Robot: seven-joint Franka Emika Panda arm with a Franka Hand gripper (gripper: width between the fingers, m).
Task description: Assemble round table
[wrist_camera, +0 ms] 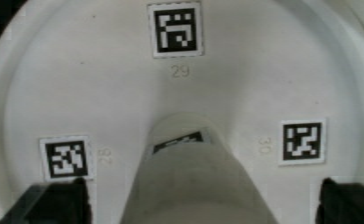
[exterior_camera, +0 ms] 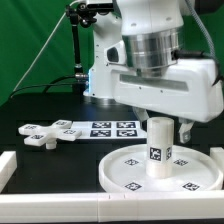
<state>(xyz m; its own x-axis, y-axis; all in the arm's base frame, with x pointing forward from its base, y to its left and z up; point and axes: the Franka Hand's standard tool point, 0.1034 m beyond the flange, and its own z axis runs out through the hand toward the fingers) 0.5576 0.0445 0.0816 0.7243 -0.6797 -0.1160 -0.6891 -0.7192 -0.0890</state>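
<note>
The short thick cylinder (exterior_camera: 160, 147) stands upright at the centre of the large rimmed round disc (exterior_camera: 108, 172). It sits between the spread jaws of the gripper (exterior_camera: 166, 130) with a gap on either side, and has black-and-white square tags on its wall. The white disc lies flat directly beneath the jaws, with several tags spaced around its face. The four-lobed cross piece (exterior_camera: 43, 134) lies flat, tags up, well apart from the jaws, off toward the exterior view's left.

Robotics lab: black tabletop (exterior_camera: 50, 108), green backdrop (exterior_camera: 30, 40), white rails (exterior_camera: 12, 165), tag-printed marker board (exterior_camera: 105, 128).
</note>
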